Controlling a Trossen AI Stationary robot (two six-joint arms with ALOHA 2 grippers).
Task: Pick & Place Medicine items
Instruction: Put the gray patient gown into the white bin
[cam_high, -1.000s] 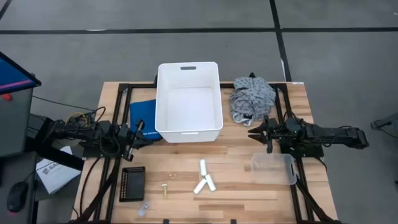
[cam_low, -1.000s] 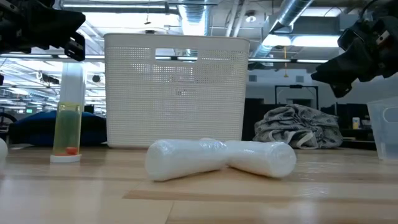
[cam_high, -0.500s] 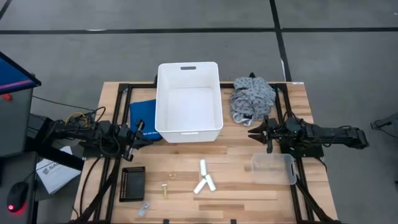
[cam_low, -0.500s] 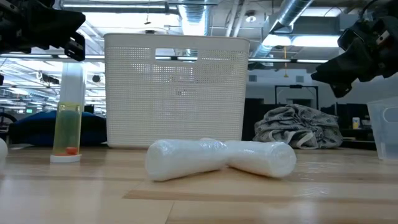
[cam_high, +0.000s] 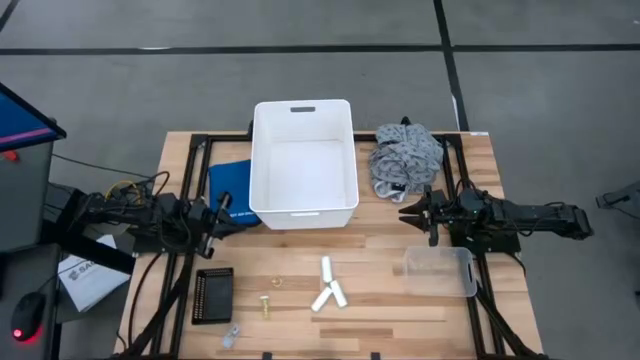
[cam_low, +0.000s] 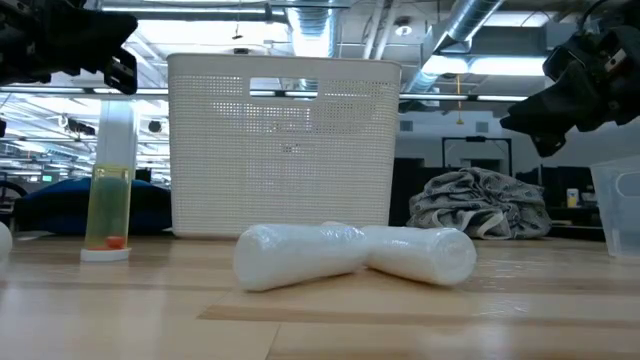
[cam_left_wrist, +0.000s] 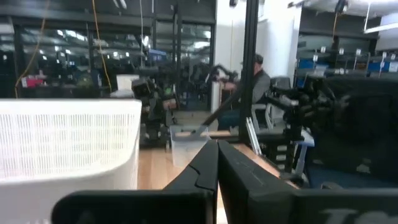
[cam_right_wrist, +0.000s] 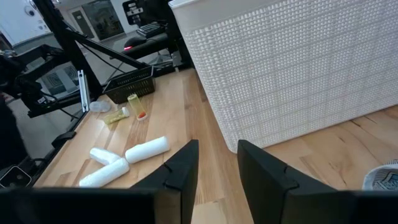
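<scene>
White medicine items (cam_high: 329, 285) lie touching at lower centre; your half-spread right claw (cam_high: 405, 213) could scatter them; left claw (cam_high: 243, 222) pressed together.

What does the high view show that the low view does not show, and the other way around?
Only the high view shows the black tray, the brass bolt, and that the white bin holds nothing. Only the low view shows the room's ceiling pipes. Both show the bin, the white cylinders on the table and the grey cloth bundle.
</scene>
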